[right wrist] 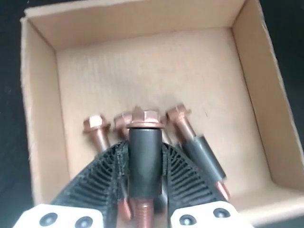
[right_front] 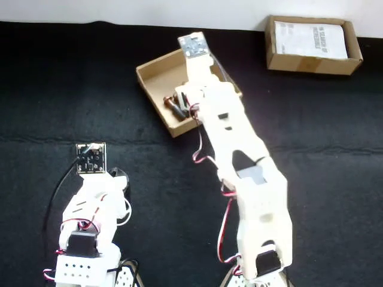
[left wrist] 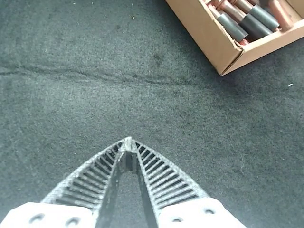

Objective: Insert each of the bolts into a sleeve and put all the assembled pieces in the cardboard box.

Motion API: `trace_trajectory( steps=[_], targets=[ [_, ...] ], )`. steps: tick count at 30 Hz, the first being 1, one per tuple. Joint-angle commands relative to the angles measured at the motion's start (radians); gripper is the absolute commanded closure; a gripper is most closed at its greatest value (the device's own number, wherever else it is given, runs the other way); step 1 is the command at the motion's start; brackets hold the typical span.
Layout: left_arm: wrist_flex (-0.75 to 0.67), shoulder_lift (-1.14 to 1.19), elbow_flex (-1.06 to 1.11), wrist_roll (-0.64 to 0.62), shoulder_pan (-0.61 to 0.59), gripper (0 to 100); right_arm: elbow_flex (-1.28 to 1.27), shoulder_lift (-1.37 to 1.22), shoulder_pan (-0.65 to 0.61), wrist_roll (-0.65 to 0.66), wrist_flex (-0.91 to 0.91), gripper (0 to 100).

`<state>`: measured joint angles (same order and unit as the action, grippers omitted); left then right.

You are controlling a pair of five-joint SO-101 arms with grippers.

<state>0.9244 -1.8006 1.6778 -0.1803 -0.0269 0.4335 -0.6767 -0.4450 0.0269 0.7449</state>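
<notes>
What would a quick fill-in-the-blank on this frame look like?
1. The right pincer grips the black cylindrical ___ around a copper hex-head bolt.
2. The left pincer is ___ and empty over the black cloth table.
3. Other assembled pieces lie in the open brown ___ box.
Missing: sleeve; shut; cardboard.

We note a black cloth (right_front: 72,89) covering the table across nearly the whole high view, with a faint crease (right_front: 60,140) running left to right through the middle of the frame. The same crease (left wrist: 71,73) crosses the upper part of the left wrist view. At upper right sits a small brown carton (right_front: 281,60) holding a white printed sheet (right_front: 311,39). A pale wall strip (right_front: 119,11) runs along the top edge.
</notes>
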Motion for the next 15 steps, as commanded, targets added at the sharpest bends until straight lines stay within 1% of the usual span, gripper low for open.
trace_trajectory(
  steps=[1, 3, 6, 9, 11, 13, 15],
  targets=[
    [-0.005, -0.007, 0.016, 0.002, -0.025, 97, 0.188, -0.099, -0.010, 0.011, 0.002, 99.1],
    [-0.005, -0.007, 0.016, 0.002, -0.042, 97, 0.265, -0.174, -0.016, 0.021, 0.010, 99.1],
    [-0.005, -0.007, 0.016, 0.002, -0.044, 97, 0.386, -0.271, -0.031, 0.064, 0.090, 99.1],
    [-0.005, -0.007, 0.016, 0.002, -0.044, 97, 0.513, -0.349, -0.036, 0.068, 0.163, 98.7],
    [-0.005, -0.007, 0.016, 0.002, -0.044, 97, 0.591, -0.384, -0.041, 0.106, 0.217, 98.4],
    [-0.005, -0.007, 0.016, 0.003, -0.044, 97, 0.654, -0.409, -0.048, 0.155, 0.298, 95.0],
    [-0.005, -0.007, 0.016, 0.003, -0.044, 97, 0.713, -0.424, -0.054, 0.167, 0.380, 89.5]
  ],
)
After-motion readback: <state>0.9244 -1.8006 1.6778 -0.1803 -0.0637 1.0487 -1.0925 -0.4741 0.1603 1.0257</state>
